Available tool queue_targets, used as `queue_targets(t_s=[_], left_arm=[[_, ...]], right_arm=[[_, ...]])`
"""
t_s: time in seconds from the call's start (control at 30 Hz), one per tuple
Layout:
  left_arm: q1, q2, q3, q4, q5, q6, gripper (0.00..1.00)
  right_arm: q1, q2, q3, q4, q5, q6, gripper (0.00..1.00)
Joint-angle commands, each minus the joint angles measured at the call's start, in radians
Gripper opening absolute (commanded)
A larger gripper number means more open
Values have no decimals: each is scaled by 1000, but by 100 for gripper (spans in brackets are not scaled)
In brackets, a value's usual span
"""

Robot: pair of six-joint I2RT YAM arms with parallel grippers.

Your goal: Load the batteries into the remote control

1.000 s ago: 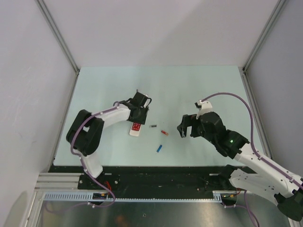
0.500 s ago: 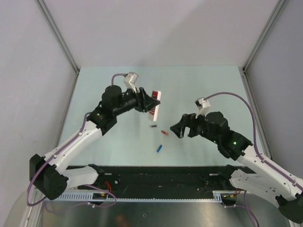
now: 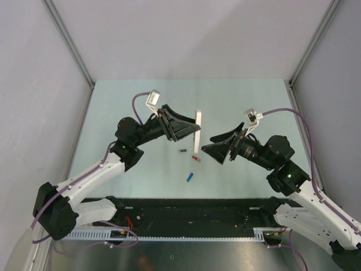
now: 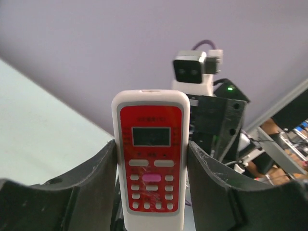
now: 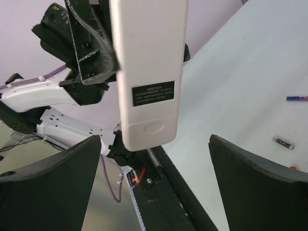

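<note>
top external: one remote control (image 3: 196,131) clamped by left gripper (image 3: 193,131), right gripper (image 3: 208,145) agape, three loose batteries (image 3: 196,158)

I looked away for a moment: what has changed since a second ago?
The left pincer has lifted the remote control off the table and holds it up between the arms. The right pincer, open, has swung round to face its back. The grey, red and blue batteries lie unmoved.

Between the left claw (image 4: 151,144) fingers: lower end of the flat white remote control with red keypad (image 4: 150,159), cut by the frame edge. Beyond the right claw (image 5: 155,139): upper end cropped; tiny blue cylinder battery (image 5: 298,98) clipped at the edge.
</note>
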Motion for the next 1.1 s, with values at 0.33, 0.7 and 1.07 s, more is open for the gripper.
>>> queue_targets(t_s=[0.33,0.7,1.07], left_arm=[[-63,43,-64,412,-24,-197,0],[-67,26,-108,413,-88,-181,0],[-68,14,-133,413,-127,-179,1]], right_arm=[[-17,40,-61,314,-115,132,100],[14,97,-61,306,-94,141,96],[42,125,-61,288,-94,137,65]])
